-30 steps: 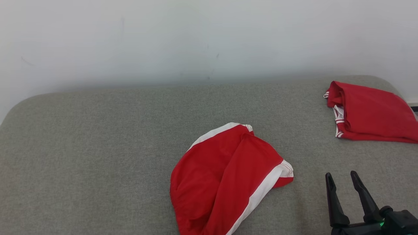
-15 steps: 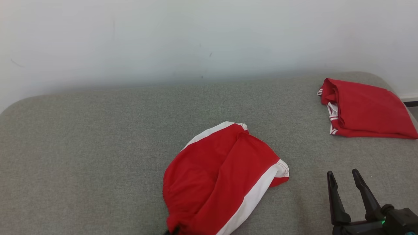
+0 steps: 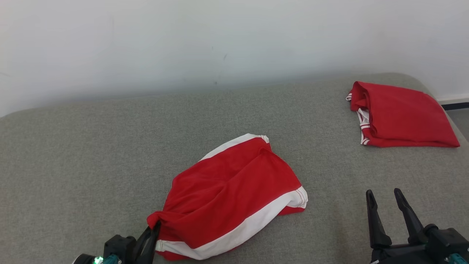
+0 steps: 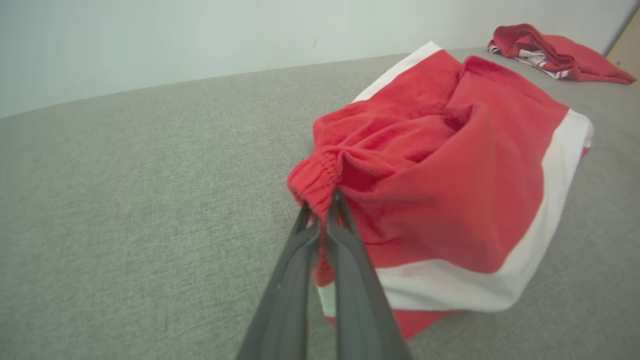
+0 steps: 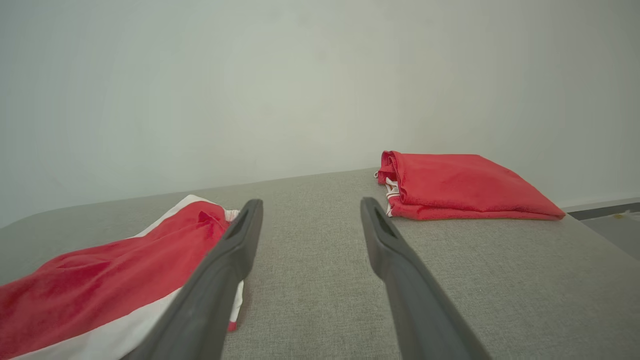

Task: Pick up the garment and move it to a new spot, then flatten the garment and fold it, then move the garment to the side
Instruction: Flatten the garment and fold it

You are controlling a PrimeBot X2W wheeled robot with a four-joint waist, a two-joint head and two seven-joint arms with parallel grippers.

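A pair of crumpled red fabric shorts with broad white bands (image 3: pixel 227 190) lies on the grey upholstered bed (image 3: pixel 91 154), near its front edge and about midway along it. The left gripper (image 3: pixel 155 229) reaches in from the front edge, and its jaws are clamped together on the gathered elastic waistband at the shorts' near left corner. In the left wrist view the cloth bunches into a knot right at the tips of the left gripper (image 4: pixel 322 200). That corner is lifted a little, while the rest of the shorts rests on the bed. The waistband is likely the chosen hold because it is thick and stitched, so it should not slip out the way a single thin layer might. This looks like a brief hold, with the jaws about to open again.

The right gripper (image 3: pixel 383 194) waits near the front right of the bed, well apart from the shorts. Its jaws are spread wide and hold nothing, probably kept ready for the flattening.

A second red garment, neatly folded with white trim (image 3: pixel 399 117), sits at the far right corner of the bed, close to the pale wall (image 3: pixel 183 44). It seems set aside there, out of the working area.
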